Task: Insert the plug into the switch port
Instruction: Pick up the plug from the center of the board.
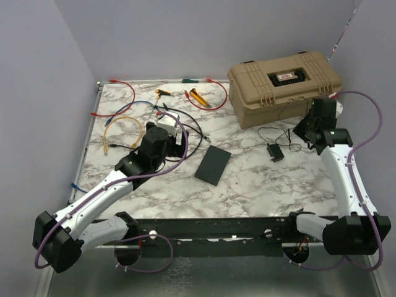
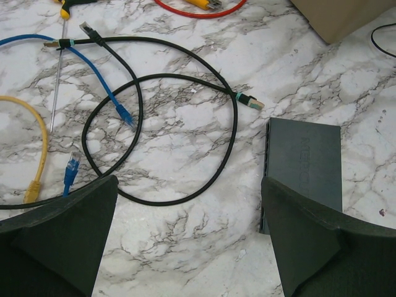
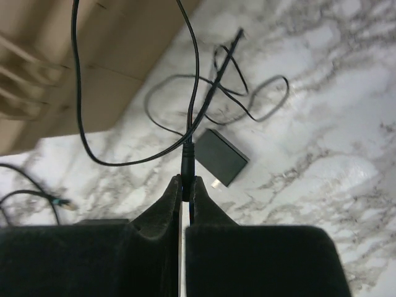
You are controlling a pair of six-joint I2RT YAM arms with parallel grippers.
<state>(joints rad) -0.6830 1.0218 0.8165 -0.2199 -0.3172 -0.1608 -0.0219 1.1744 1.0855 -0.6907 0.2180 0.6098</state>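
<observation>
The barrel plug (image 3: 187, 162) of the thin black power cord (image 3: 197, 74) is clamped between the closed fingers of the right gripper (image 3: 185, 184). It is held above the marble table (image 1: 260, 185) at the right of the overhead view, just in front of the tan case (image 1: 284, 83), with the power adapter (image 3: 221, 156) lying beneath it. The switch (image 1: 213, 164) lies flat at the centre of the overhead view, well apart from the held plug. The left gripper (image 2: 189, 182) hangs near it with jaws spread wide and nothing between them. The plug is best carried leftward with slack kept in the cord, then lined up along the socket's axis before any push (which edge bears the power socket cannot be told here). The light switch would likely slide, so it should be braced by the free gripper. Bare marble is left open between adapter and switch for the approach. The way is bounded by the case at the upper right, and a looped black Ethernet cable (image 2: 229, 142) ends just beside the switch's upper-left corner.
</observation>
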